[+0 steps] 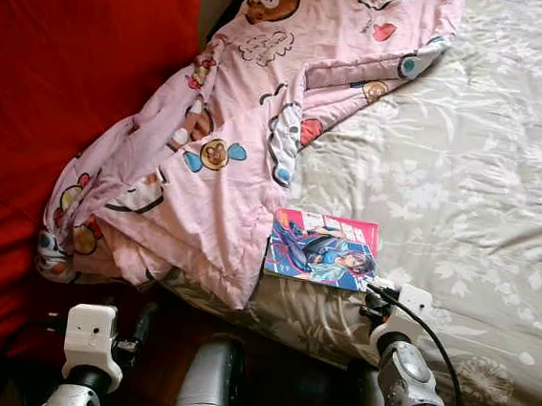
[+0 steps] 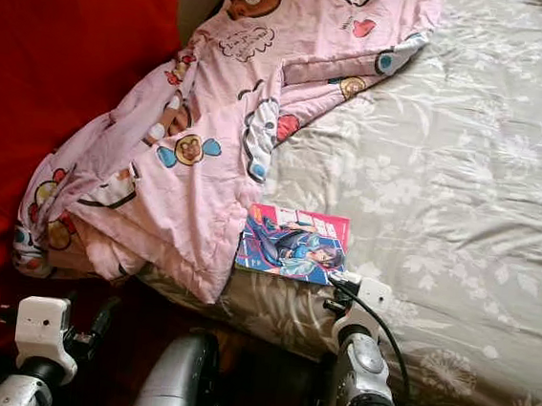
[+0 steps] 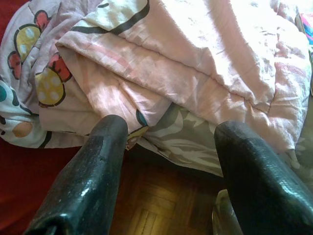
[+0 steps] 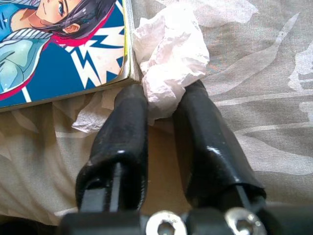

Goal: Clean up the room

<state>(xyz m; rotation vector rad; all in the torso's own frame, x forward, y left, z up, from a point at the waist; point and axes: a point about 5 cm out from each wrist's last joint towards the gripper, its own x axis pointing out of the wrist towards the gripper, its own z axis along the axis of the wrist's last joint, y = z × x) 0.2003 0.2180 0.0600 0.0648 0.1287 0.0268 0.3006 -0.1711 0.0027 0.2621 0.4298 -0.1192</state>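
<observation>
Closest to my head camera, at the bottom edge of the frame, are my two silver arms. The right gripper is the one at work: in its wrist view the two black fingers are drawn narrow and pinch a crumpled white tissue that bulges out above the fingertips. The tissue lies on the floral bedsheet, touching the corner of a manga book that sits in the lower middle of the head view.

I judge the tissue to be almost weightless, soft and easily torn, so a light pinch on the thick bunched part is enough. A flatter flap of it seems to run under the book's edge, and I cannot tell how much is trapped there; lifting straight up risks ripping it or dragging the book.

The book looks stiff and light with a glossy cover, probably slippery. I would take it by the edge facing me, where the fingers can close across its thickness.

The pink cartoon-print quilt is heaped from the upper middle down to the lower left, spilling over the mattress edge beside a red blanket. It is bulky and limp, best grabbed at a fold. My left gripper hangs with its fingers spread wide and empty, above the parquet floor, just short of the quilt's hanging edge.
</observation>
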